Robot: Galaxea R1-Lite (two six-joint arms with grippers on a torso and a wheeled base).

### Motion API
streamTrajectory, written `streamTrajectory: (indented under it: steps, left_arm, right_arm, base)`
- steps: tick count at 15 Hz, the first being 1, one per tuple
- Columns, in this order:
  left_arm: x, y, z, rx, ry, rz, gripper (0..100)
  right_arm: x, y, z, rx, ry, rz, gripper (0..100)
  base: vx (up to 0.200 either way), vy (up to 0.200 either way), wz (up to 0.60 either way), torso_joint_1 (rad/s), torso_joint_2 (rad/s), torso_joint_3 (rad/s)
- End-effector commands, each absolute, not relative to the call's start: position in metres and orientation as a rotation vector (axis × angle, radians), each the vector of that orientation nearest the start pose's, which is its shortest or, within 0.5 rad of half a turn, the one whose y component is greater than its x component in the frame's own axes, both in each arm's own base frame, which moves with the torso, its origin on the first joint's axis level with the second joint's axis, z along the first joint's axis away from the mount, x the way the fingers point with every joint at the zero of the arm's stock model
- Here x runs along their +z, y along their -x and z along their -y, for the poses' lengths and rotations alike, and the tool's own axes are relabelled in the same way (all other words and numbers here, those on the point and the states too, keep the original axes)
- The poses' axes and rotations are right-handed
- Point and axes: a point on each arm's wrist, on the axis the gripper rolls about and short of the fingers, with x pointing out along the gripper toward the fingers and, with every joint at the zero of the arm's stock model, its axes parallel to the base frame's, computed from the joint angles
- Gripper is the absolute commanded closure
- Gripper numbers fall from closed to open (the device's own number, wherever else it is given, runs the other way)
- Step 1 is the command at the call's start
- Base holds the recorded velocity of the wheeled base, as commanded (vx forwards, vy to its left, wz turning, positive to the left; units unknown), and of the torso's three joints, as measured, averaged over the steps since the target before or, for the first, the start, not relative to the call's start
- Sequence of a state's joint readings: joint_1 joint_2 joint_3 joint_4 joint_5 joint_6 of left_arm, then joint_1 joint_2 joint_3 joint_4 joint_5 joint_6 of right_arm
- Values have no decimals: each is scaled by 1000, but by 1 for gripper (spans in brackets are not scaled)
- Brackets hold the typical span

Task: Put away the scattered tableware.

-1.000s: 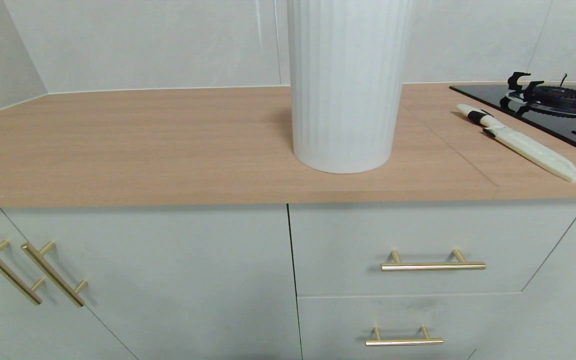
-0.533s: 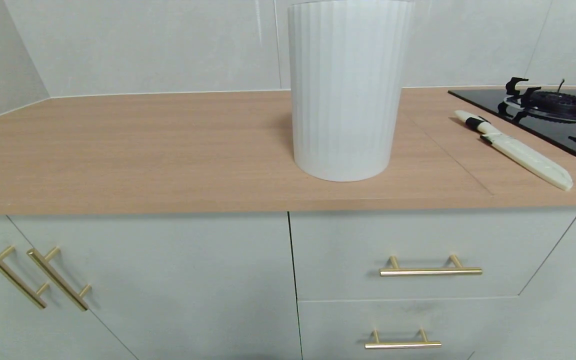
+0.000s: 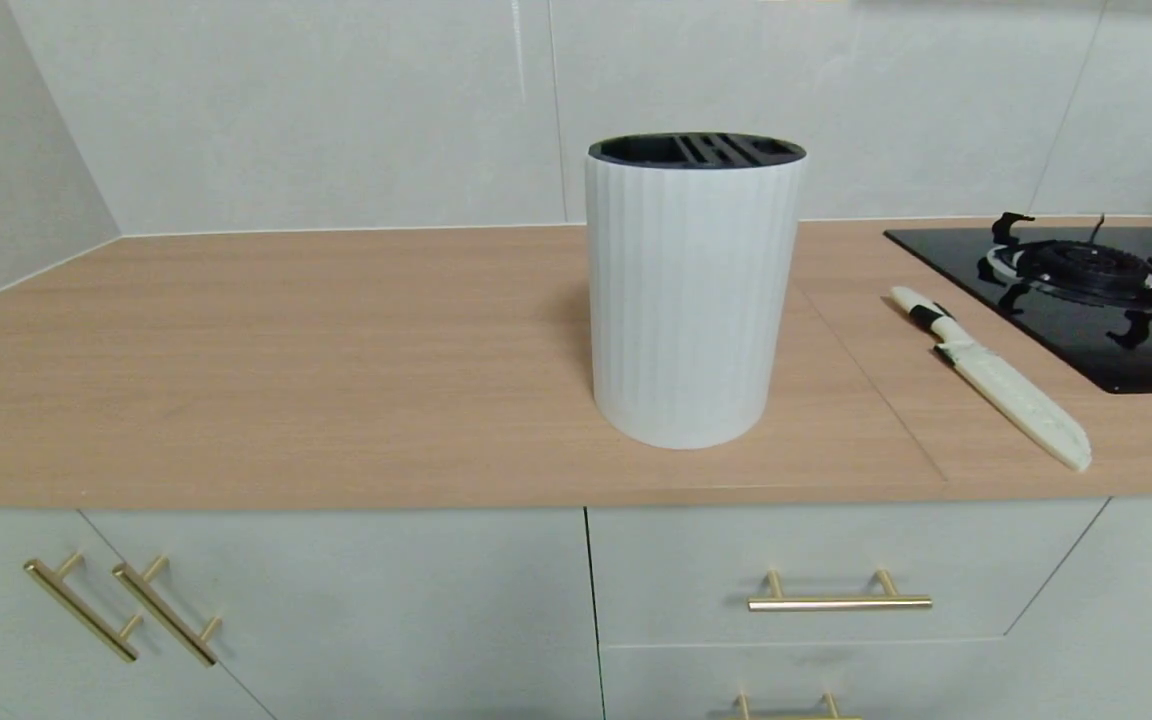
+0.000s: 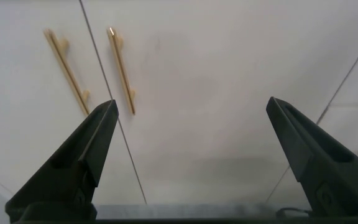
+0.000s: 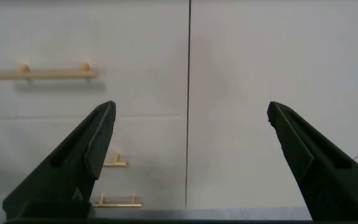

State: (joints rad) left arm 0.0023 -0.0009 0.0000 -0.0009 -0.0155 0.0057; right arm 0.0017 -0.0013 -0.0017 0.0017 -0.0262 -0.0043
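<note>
A white ribbed knife holder [image 3: 684, 300] with a black slotted top stands upright near the front edge of the wooden counter [image 3: 286, 360]. To its right a cream knife [image 3: 992, 377] with a black band on its handle lies flat on the counter, blade toward the front edge. My left gripper [image 4: 191, 118] is open and faces the cabinet doors below the counter. My right gripper [image 5: 191, 118] is open too, facing the drawer fronts, with nothing between its fingers.
A black gas hob [image 3: 1086, 300] sits at the counter's right, just behind the knife. Below are cabinet doors with brass handles [image 3: 121, 610] and drawers with brass handles [image 3: 839, 600]. Tiled wall [image 3: 336, 110] backs the counter. The counter's left half is bare wood.
The head view has risen: the holder's black top and more wall show now, and counter, knife and cabinets sit lower in the picture. Nothing on the counter has moved.
</note>
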Motion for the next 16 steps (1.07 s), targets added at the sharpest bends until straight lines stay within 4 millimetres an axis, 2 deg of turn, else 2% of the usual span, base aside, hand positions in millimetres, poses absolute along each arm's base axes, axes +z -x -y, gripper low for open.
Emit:
streamTrajectory:
  steps: [1, 16]
  left_arm:
    - [76, 23, 0, -12, -6, 2, 0]
    - [76, 23, 0, -12, -6, 2, 0]
  right_arm:
    - [76, 23, 1, -25, 3, 0, 0]
    - [76, 23, 1, -25, 2, 0, 0]
  base:
    - [0, 0, 0, 173, -471, -310]
    - [0, 0, 0, 208, -503, -295]
